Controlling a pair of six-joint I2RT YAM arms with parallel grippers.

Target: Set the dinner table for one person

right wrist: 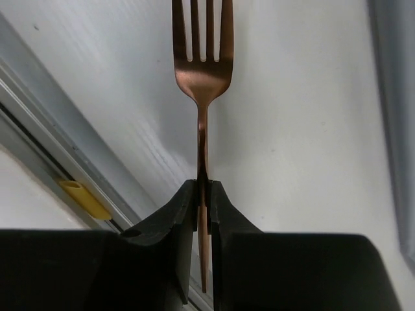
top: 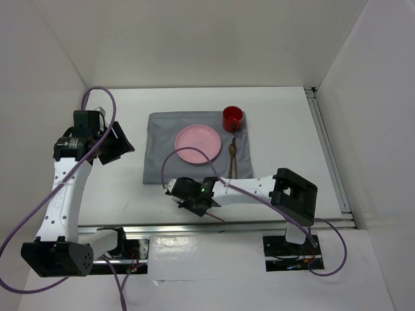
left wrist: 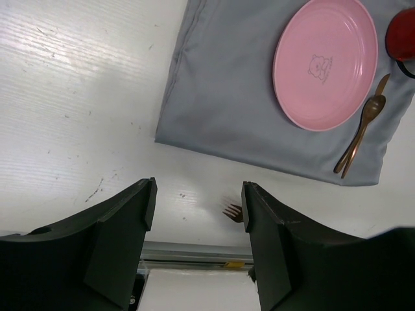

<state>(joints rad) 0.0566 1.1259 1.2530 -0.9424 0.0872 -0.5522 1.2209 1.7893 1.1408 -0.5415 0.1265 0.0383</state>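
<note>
At lower centre, a fork (right wrist: 202, 71) is pinched in the right gripper (right wrist: 203, 192), best laid flat beside the plate (top: 198, 143); the left gripper (left wrist: 198, 194) is parted.

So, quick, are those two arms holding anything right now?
Left gripper: jaws open, empty.
Right gripper: jaws shut on the fork.

Top view looks down from behind; wrist views, closer, share the fork (right wrist: 201, 78).
</note>
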